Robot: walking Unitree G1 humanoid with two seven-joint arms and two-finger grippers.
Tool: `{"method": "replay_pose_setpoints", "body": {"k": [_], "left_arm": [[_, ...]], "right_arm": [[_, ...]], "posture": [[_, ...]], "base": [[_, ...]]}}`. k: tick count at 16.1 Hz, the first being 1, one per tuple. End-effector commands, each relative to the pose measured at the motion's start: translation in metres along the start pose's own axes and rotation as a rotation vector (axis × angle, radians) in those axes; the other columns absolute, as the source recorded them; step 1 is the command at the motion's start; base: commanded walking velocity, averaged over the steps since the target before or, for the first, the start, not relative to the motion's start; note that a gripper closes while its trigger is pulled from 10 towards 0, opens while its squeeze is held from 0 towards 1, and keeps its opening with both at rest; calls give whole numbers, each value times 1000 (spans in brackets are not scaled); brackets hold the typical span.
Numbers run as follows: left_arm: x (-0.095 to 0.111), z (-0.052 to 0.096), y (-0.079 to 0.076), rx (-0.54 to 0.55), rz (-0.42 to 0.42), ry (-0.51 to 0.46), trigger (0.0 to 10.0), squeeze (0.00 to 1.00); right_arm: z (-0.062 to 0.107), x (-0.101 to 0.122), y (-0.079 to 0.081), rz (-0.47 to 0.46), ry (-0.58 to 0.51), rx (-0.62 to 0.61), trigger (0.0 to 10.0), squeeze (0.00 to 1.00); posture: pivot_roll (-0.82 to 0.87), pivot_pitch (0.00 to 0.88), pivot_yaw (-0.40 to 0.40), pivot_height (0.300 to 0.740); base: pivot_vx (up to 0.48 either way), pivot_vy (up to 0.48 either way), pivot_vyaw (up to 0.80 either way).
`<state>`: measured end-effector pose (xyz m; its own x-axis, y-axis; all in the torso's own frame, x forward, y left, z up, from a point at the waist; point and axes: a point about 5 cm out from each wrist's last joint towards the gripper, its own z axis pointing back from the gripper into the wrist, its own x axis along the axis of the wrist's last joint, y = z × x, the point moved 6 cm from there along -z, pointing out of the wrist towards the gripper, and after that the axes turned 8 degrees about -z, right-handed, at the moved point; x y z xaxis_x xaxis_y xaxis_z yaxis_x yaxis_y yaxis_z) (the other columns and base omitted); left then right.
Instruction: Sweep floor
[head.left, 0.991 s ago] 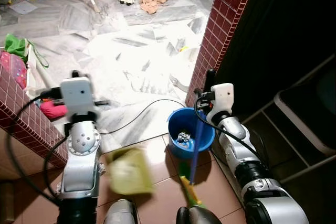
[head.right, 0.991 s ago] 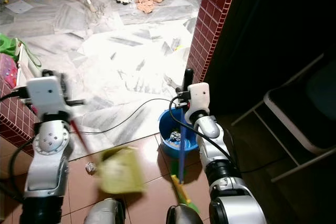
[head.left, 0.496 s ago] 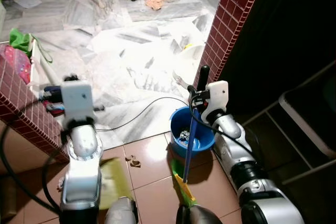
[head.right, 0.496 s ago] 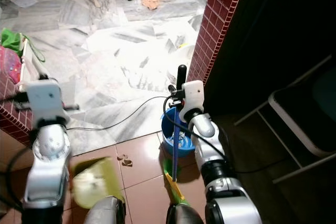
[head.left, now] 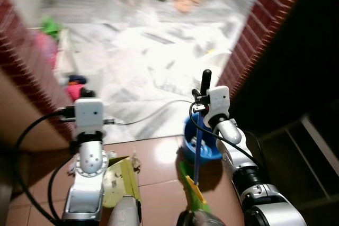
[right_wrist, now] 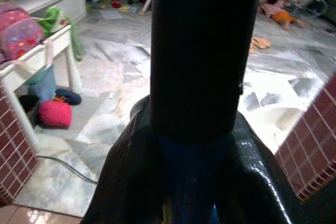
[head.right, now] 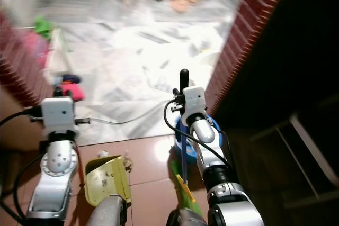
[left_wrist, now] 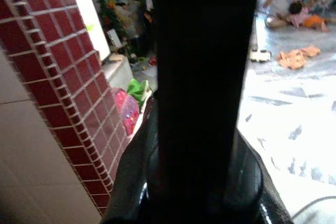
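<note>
Left gripper: jaws clamped round a dark handle, seen close up in the left wrist view. Judged to be the dustpan handle. Dustpan: yellow, lying low on the brown floor tile, below and slightly inboard of the left jaws, mouth turned toward the broom side. Small pale speck of litter just beyond the pan's far edge, close under the left jaws; blurred, kind not clear.

Black cable trailing across the marble floor between the two arms, ahead of both jaws.

Right gripper: jaws closed on the broom handle, blue shaft with a black cap standing just above the grip. Shaft running down and back from the jaws to a green and yellow broom head near the bottom of the head views, well inboard of the pan. Blue bucket directly under the right jaws, touching or nearly touching the shaft; cannot tell which. Red brick pillar just outboard of the right jaws.

Step in hand, judged: gathering litter into the pan.
- Keep pan lip flat on the tile, no gap underneath.
- Draw broom head toward the pan in short low strokes; head is currently near the robot's feet, so reach out past the speck first.
- Keep shaft off the bucket rim, risk of tipping it.
- Avoid dragging the cable with the bristles.
- Head views blurred; hold body steady before stroking.
</note>
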<state>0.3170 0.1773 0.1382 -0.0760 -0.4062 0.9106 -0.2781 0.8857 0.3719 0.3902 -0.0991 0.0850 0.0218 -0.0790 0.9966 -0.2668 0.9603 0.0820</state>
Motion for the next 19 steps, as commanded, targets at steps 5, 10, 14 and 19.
{"method": "replay_pose_setpoints", "body": {"k": [5,10,14,19], "left_arm": [[1,-13,-5,6,14,-9,10000,0],[-2,-14,3,53,-23,-15,10000,0],[0,-13,-20,-67,40,-29,10000,0],[-2,-33,-11,2,56,-36,10000,0]], "right_arm": [[-2,5,4,4,-31,5,10000,0],[-1,6,3,8,-37,1,10000,0],[-2,10,-2,38,-58,-39,10000,0],[-9,23,-10,-60,-88,-118,10000,0]], "posture": [[58,43,-57,740],[53,57,-55,740],[48,73,-52,740],[46,87,-55,740]], "base": [[0,0,795],[0,0,791],[0,0,578],[0,0,0]]}}
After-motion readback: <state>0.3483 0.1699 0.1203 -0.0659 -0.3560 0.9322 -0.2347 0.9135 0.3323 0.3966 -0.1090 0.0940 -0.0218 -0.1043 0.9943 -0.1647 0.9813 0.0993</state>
